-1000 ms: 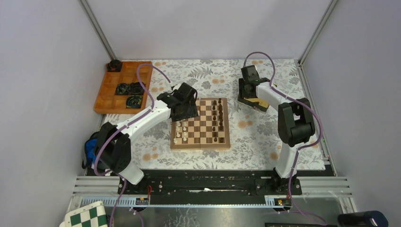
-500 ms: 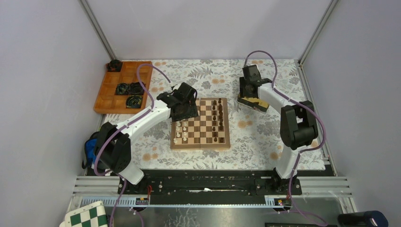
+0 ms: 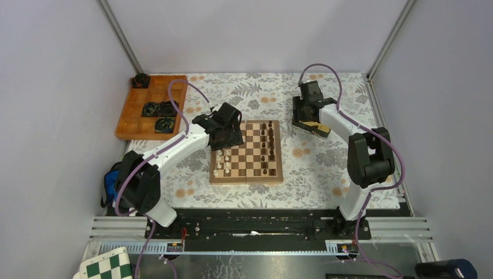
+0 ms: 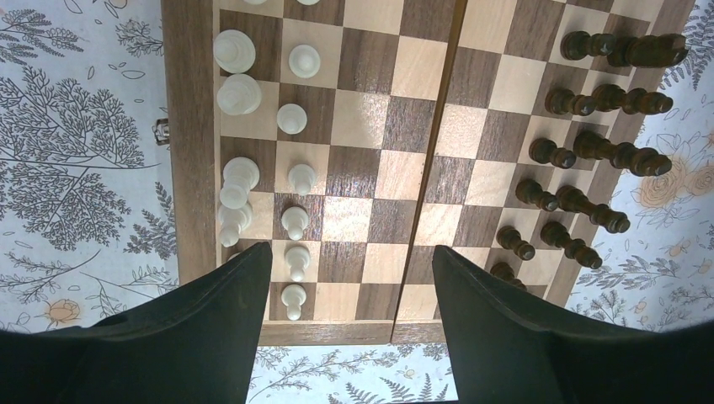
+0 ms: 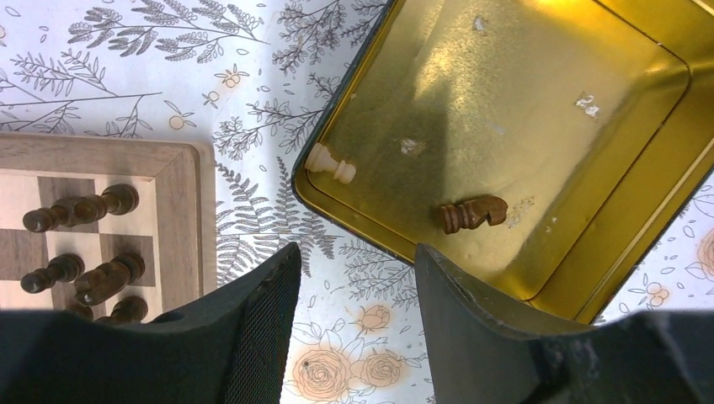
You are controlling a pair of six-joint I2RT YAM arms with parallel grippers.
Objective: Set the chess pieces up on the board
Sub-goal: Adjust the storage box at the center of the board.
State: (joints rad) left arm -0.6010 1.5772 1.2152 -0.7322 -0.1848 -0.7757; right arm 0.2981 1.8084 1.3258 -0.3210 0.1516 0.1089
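Since 1 second ago the right arm (image 3: 363, 157) has swung its elbow outward and its pincer (image 5: 354, 265) has edged farther over the tin (image 5: 539, 93); the left arm (image 3: 174, 148) has held its place.

Both fingers of the right pincer stand apart with nothing between them, above the tin's near rim and the flowered bench (image 3: 314, 168). Inside the tin lie 1 dark knight (image 5: 471, 214) on its side and 1 white pawn (image 5: 330, 164) against the wall, well apart from each other. The tin sits just beside the board (image 4: 189, 126), not touching it.

The left pincer (image 4: 351, 252) hovers over one end of the board, its fingers apart and empty. White men (image 4: 295, 223) stand in 2 rows along one edge of the board and dark men (image 4: 589, 151) in 2 rows along the opposite edge; the squares between them are bare.
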